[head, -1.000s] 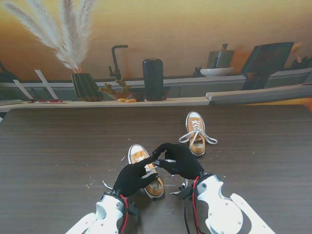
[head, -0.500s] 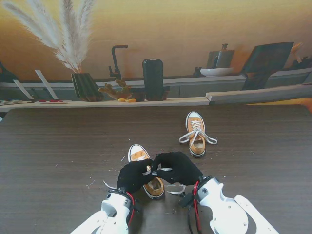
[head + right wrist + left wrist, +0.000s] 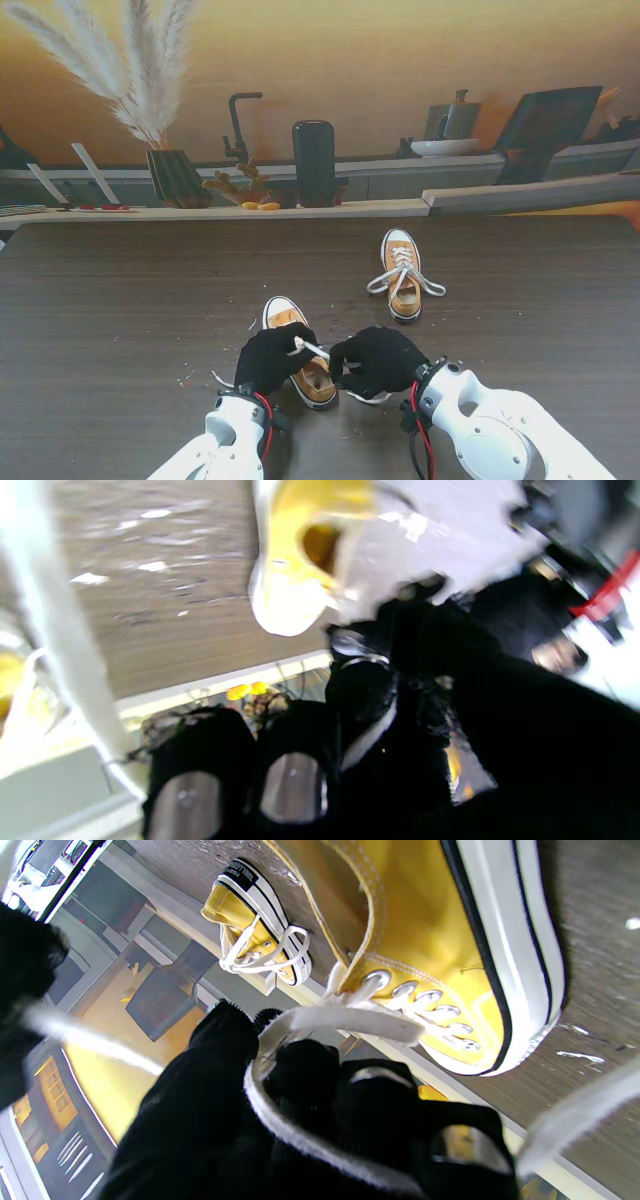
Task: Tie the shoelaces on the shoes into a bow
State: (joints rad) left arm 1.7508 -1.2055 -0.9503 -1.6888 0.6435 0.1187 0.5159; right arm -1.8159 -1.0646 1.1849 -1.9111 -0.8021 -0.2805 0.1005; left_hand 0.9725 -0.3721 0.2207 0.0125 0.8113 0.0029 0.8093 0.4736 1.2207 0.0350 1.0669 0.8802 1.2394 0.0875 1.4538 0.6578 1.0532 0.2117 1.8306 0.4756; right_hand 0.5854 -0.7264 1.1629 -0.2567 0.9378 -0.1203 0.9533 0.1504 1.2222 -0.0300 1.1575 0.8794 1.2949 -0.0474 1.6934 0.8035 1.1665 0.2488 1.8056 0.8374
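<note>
White lace (image 3: 312, 349) now runs taut between the left hand (image 3: 270, 362) and right hand (image 3: 377, 362), each with fingers closed on it; they have drawn apart and nearer over the near shoe (image 3: 300, 350). Farther right on the surface (image 3: 120, 300), the other shoe (image 3: 402, 274) lies tied

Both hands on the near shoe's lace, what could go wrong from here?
1. The white lace runs taut between left hand and right hand; a hard pull may drag the near shoe.
2. Lace wraps the left fingers; it may snag on release.
</note>
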